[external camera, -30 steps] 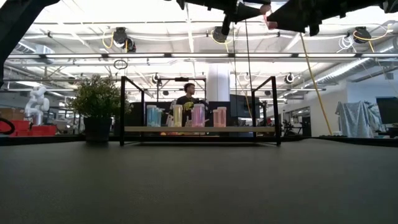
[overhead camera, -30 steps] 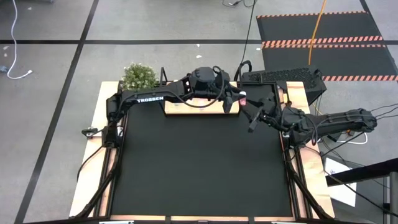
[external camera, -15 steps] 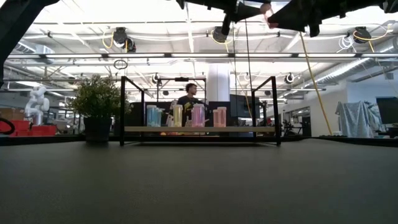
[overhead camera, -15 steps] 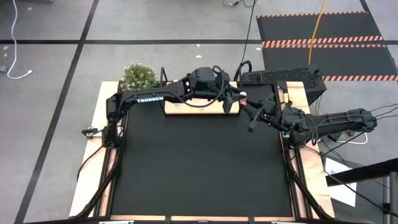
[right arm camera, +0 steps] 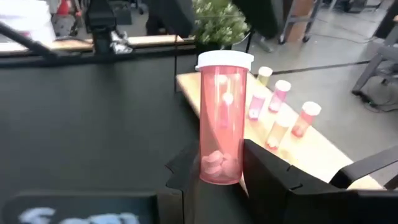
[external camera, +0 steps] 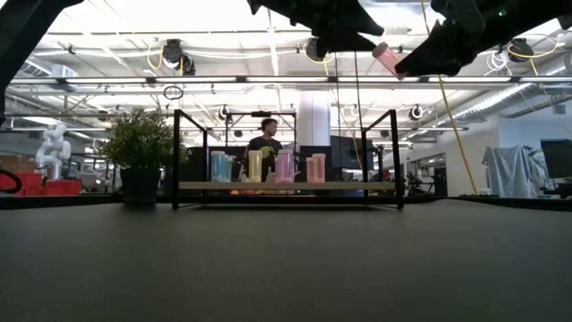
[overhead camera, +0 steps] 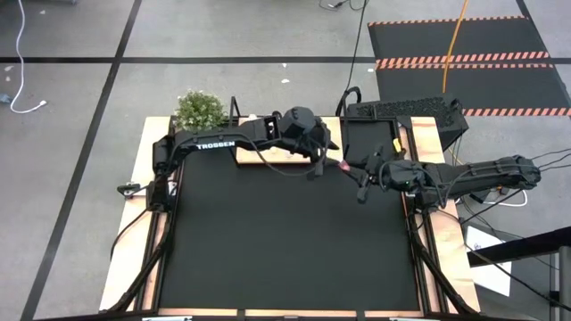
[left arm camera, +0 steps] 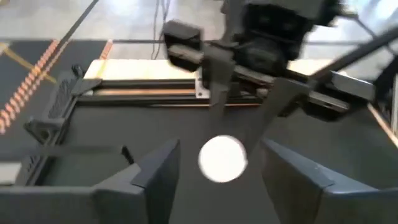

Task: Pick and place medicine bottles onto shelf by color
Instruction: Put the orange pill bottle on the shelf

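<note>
bottle: pink medicine bottle (right arm camera: 222,118), white cap, pills at the bottom, held in the air above the bench between the two arms, near the shelf's right end
grip: right end effector (right arm camera: 214,167) closed on the bottle's lower body, cap pointing away from the wrist
left end effector: left end effector (left arm camera: 217,171) fingers spread apart with the bottle's white cap (left arm camera: 222,159) between them, not clamped on it as far as the wrist view shows
step: looks like a mid-air handover, bottle now carried by the right arm only, left side let go
shelf: wooden shelf (overhead camera: 277,153) at the far edge of the bench, black uprights; more than four bottles already standing in two rows on it (external camera: 265,166), blue, yellow, pink, orange-pink
next: probably carry the pink bottle to the shelf and stand it by its own colour; needs the left arm clear of the path and the bottle upright before release
pose: left arm (overhead camera: 223,141) reaches from the left across the shelf front; right arm (overhead camera: 464,175) stretched in low from the right, both tips meeting just in front of the shelf
other: plant (overhead camera: 198,109) at the shelf's left end; a person (external camera: 264,143) in the room behind
</note>
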